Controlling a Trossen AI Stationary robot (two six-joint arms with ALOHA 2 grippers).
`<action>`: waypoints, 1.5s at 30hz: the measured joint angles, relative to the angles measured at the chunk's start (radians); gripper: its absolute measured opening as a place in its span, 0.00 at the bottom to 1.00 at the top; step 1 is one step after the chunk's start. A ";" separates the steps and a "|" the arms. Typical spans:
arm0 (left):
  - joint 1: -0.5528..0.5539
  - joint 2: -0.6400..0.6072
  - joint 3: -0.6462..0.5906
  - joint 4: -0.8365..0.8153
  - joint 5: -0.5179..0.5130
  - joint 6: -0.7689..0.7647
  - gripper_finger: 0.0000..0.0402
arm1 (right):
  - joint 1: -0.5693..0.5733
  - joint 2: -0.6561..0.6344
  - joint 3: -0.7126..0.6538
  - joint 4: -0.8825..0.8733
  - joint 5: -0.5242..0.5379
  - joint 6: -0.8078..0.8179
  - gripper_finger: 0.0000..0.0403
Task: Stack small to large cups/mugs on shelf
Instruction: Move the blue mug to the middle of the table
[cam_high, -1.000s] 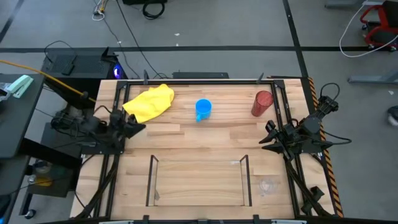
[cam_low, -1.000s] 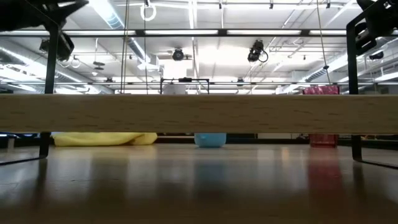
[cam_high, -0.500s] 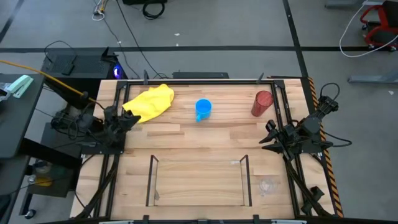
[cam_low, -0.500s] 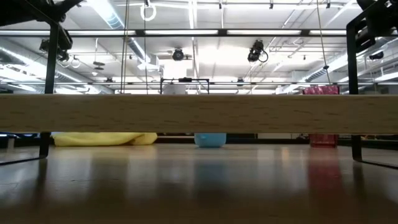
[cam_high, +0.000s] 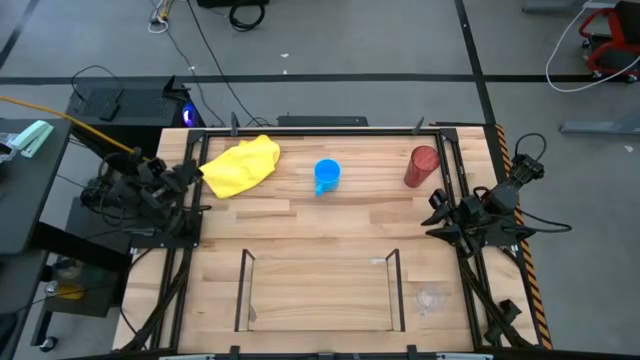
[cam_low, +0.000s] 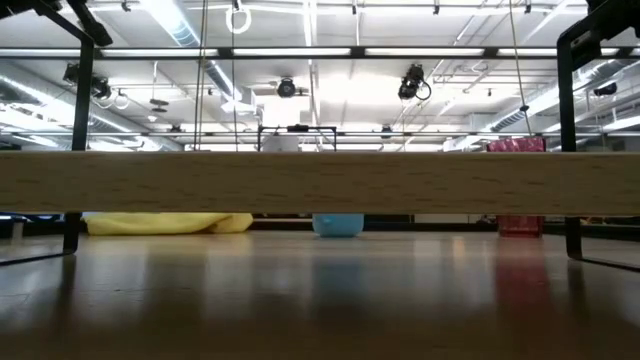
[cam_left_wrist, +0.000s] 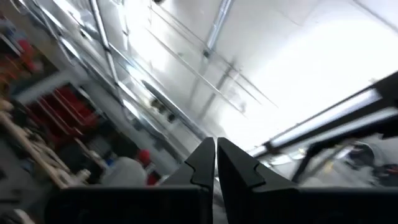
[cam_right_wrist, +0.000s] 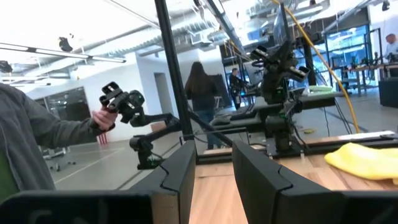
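Left gripper (cam_high: 188, 172): I see it raised at the table's left edge, beside the yellow cloth (cam_high: 241, 164); its wrist view points up at ceiling lights, fingers pressed together, holding nothing.
Right gripper (cam_high: 437, 212): I see it at the right edge, below the tumbler in the high view; fingers a little apart, empty.
Blue mug (cam_high: 326, 175): upright at the far middle of the table (cam_high: 320, 232).
Dark red tumbler (cam_high: 421, 166): upright at the far right.
Tiny clear cup (cam_high: 430, 298): on the table just right of the shelf.
Shelf (cam_high: 318, 290): near edge, centre; I see nothing on its plank.
Person (cam_right_wrist: 28, 146): at the edge of the right wrist view, hand on a device.
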 joint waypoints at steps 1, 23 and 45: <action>0.000 0.017 0.016 0.005 -0.010 0.007 0.06 | 0.000 0.000 0.000 0.002 0.000 -0.005 0.29; 0.175 0.717 0.939 -1.274 -0.113 -0.069 0.08 | 0.000 0.000 0.000 0.019 0.000 0.004 0.29; 0.801 1.592 1.427 -1.659 0.707 0.085 0.22 | -0.001 0.000 0.000 0.183 0.175 0.470 0.29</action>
